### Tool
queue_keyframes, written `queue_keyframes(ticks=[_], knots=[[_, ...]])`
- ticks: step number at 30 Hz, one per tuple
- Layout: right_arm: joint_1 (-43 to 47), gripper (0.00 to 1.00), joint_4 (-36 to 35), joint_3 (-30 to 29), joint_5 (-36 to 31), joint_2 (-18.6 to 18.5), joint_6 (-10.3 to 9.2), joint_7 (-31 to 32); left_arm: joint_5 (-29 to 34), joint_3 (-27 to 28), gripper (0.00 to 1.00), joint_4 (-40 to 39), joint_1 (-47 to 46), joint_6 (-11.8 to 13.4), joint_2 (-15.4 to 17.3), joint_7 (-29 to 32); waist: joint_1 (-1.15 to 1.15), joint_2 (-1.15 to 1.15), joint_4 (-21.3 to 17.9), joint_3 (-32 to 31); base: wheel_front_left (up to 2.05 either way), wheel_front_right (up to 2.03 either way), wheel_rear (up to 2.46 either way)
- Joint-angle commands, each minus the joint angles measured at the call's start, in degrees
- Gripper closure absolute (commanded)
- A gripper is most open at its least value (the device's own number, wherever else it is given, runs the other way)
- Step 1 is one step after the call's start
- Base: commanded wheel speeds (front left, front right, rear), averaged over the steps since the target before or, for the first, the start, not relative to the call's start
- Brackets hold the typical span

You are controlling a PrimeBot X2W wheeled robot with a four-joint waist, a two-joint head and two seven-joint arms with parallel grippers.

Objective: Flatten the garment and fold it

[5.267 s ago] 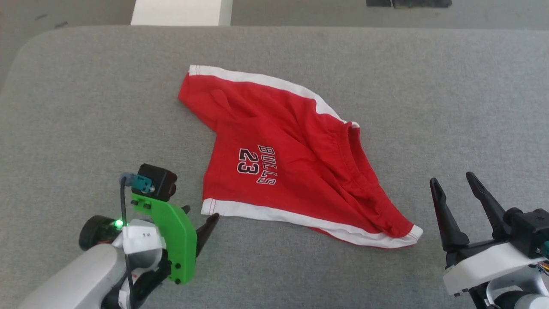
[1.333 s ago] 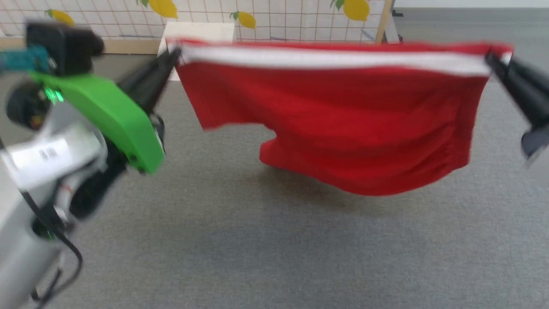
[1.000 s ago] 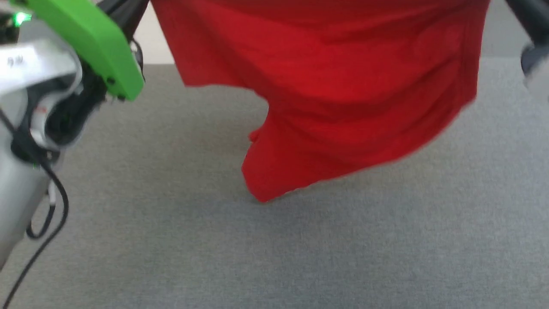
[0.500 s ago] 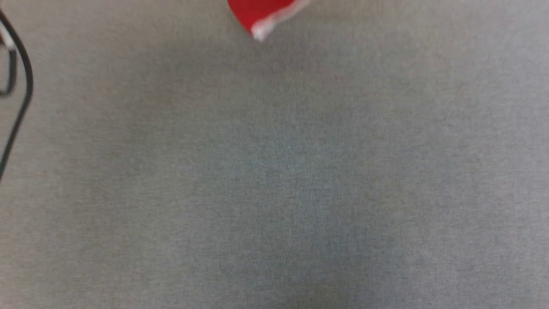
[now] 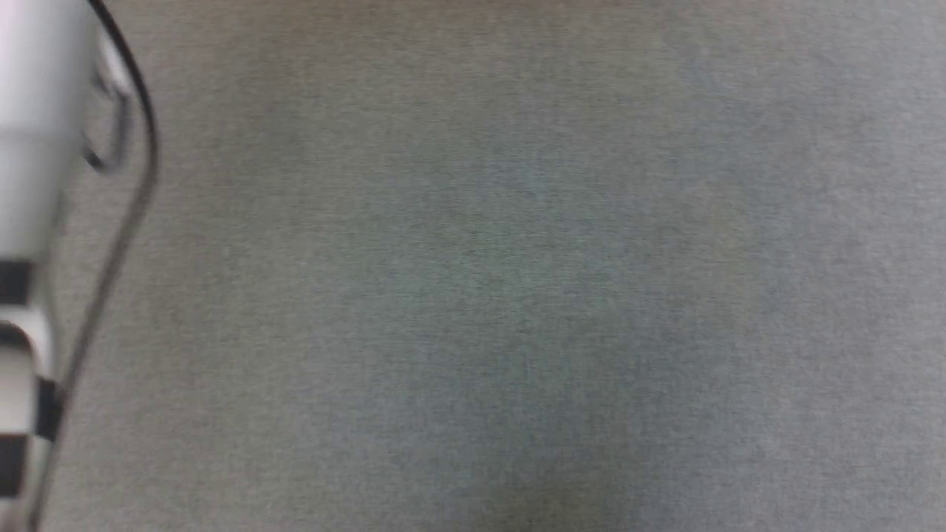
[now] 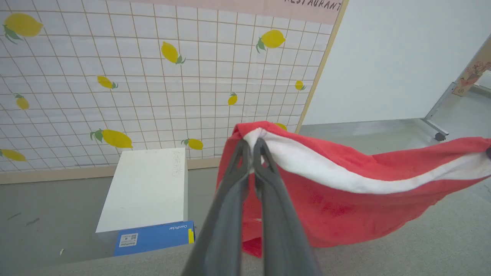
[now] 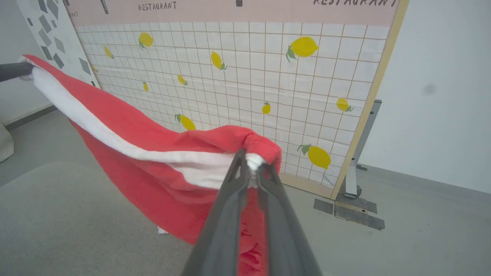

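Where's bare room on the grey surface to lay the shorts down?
In the head view the grey surface is bare right of the pale forearm and cable at its left edge. Aloft, left gripper and right gripper hold the shorts stretched.

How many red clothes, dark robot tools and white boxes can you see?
Red shorts: 1
Dark tools: 2, the left tool and the right tool, each shut on the white-striped edge
White box: 1
Total: 4
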Motion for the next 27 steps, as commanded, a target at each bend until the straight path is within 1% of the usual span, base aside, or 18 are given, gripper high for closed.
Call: queue_keyframes(ticks=[1,6,11,15,21,25,27], knots=[[2.24,1.00,0.32,0.60,0.92,-0.20,-0.08,-0.71,-0.56,-0.18,1.00,-0.21,3.19,0.33,-0.40,-0.92,-0.02,0.00,1.08,-1.34,0.00,0.00,0.00],[10.07,1.00,-1.01,4.39,3.52,-1.60,-0.08,-0.92,-1.87,-1.92,1.00,-3.84,16.56,1.18,0.36,-2.73,-0.02,0.00,2.13,-5.19,0.00,0.00,0.00],[19.52,1.00,-4.18,7.58,6.58,-4.78,-0.08,0.60,-3.46,-3.81,1.00,-10.89,31.91,3.77,2.87,-3.03,-0.02,0.00,3.27,-10.08,0.00,0.00,0.00],[27.95,1.00,-8.67,9.87,9.51,-9.04,-0.08,4.09,-5.17,-4.79,1.00,-19.27,44.18,7.06,6.31,-2.36,-0.02,0.00,4.09,-13.90,0.00,0.00,0.00],[39.22,1.00,-16.70,12.66,11.49,-16.52,-0.08,9.46,-7.88,-5.96,1.00,-31.81,57.57,11.13,11.95,0.34,-0.02,0.00,4.60,-17.45,0.00,0.00,0.00],[45.99,1.00,-20.63,11.69,13.34,-19.56,-0.08,12.01,-8.94,-7.15,1.00,-38.68,64.06,12.75,15.78,2.22,-0.02,0.00,4.54,-19.03,0.00,0.00,0.00],[48.70,1.00,-22.46,11.01,13.71,-20.56,-0.08,13.06,-9.50,-7.56,1.00,-41.15,66.47,13.46,17.15,2.94,-0.02,0.00,4.41,-19.70,0.00,0.00,0.00]])
